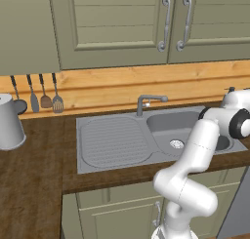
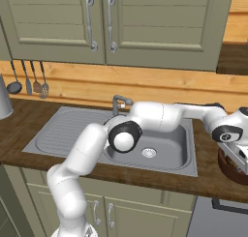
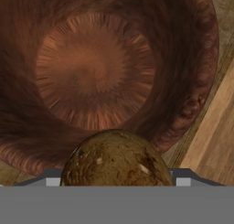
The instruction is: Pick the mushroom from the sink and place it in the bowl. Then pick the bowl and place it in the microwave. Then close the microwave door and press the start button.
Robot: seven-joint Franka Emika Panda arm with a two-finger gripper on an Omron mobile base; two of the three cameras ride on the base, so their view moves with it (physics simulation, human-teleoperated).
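Hand (image 2: 240,159) clamped on the mushroom (image 3: 118,159), poised above the bowl (image 3: 192,99) at right: light, soft, round, probably slippery; grip its widest middle.

The left base view looks forward and down from behind the arm's left, over the sink (image 1: 151,138), its drainboard, the utensils hung on the wooden backsplash and the cabinet doors above. The right base view takes in that same sink (image 2: 121,141) and cabinets from behind the arm's right. The hand view points steeply down at very close range into the bowl (image 3: 105,67), the mushroom (image 3: 118,160) at its lower edge.
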